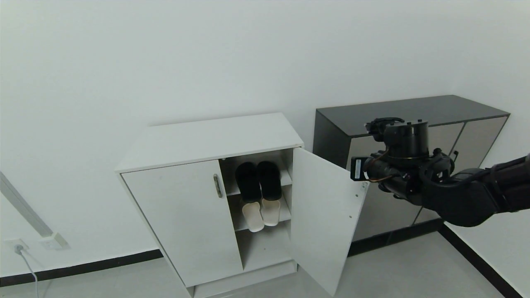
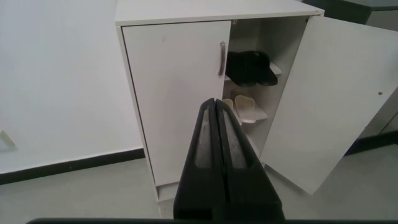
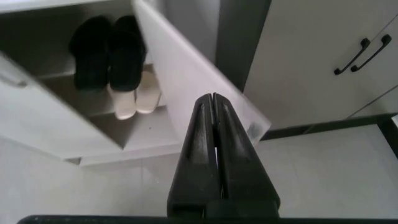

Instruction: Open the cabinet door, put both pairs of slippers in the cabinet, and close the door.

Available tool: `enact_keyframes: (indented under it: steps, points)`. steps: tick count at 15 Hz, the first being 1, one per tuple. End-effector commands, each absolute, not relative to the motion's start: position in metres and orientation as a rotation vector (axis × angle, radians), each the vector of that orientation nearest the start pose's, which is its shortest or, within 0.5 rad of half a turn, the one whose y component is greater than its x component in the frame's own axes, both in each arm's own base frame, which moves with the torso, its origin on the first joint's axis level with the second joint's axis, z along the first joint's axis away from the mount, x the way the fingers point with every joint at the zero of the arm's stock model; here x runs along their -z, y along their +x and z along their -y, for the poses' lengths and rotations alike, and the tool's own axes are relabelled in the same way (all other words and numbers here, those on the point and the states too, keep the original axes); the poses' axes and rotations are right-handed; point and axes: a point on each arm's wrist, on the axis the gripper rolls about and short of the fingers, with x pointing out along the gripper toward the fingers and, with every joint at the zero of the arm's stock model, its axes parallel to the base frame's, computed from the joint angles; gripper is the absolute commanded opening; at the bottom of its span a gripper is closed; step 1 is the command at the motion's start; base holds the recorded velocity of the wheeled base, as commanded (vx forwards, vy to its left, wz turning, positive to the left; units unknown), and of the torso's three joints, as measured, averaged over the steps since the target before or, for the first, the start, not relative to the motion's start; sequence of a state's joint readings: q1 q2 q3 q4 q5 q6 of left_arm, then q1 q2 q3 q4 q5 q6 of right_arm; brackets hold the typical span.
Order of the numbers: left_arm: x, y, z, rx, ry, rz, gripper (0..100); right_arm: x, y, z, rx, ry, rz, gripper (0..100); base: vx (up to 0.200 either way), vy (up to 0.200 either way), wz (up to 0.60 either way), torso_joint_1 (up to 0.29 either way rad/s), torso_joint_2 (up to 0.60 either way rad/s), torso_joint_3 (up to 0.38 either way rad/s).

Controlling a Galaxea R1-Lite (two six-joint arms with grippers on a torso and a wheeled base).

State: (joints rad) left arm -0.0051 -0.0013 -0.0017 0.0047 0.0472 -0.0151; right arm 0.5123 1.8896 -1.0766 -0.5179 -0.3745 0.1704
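Holds left end effector (image 2: 214, 106) clenched, facing cabinet (image 1: 207, 140). Holds right end effector (image 3: 212, 102) clenched near outer edge of open door (image 1: 327, 215). Best: press flat on its outer face, swing steadily till flush. Beyond, black slippers (image 1: 258, 180) above white slippers (image 1: 261, 213), shelved inside.

Bright even light; soft shadows (dimmer inside cabinet (image 1: 182, 215)).
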Motion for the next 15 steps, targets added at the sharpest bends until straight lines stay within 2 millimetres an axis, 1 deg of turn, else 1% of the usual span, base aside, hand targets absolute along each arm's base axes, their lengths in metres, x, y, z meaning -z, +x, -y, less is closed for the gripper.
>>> enact_keyframes:
  steps: [1, 2, 3, 4, 6, 11, 15]
  points:
    - [-0.075, -0.023, -0.001, -0.043, -0.015, -0.003, 0, -0.166, 0.343, -0.171, -0.092, 0.037, -0.301, 0, 0.000, 0.000, 0.00, 0.000, 0.00, 0.000]
    - [-0.075, -0.023, -0.001, -0.043, -0.015, -0.003, 0, -0.160, 0.353, -0.171, -0.087, 0.038, -0.306, 0, 0.000, 0.000, 0.00, 0.000, 0.00, 0.000]
    - [-0.075, -0.023, -0.001, -0.043, -0.015, -0.003, 0, -0.159, 0.356, -0.171, -0.084, 0.038, -0.306, 0, 0.000, 0.000, 0.00, 0.000, 0.00, 0.000]
    - [-0.075, -0.023, -0.001, -0.043, -0.015, -0.003, 0, -0.153, 0.366, -0.170, -0.070, 0.039, -0.310, 0, 0.000, 0.000, 0.00, 0.000, 0.00, 0.000]
    - [-0.075, -0.023, -0.001, -0.041, -0.015, -0.003, 0, -0.145, 0.377, -0.168, -0.052, 0.038, -0.318, 0, 0.000, 0.000, 0.00, 0.000, 0.00, 0.000]
    - [-0.075, -0.023, -0.001, -0.041, -0.015, -0.003, 0, -0.133, 0.384, -0.167, -0.042, 0.029, -0.342, 0, 0.000, 0.000, 0.00, 0.000, 0.00, 0.000]
    - [-0.075, -0.023, -0.001, -0.043, -0.015, -0.003, 0, -0.130, 0.385, -0.167, -0.040, 0.024, -0.349, 0, 0.000, 0.000, 0.00, 0.000, 0.00, 0.000]
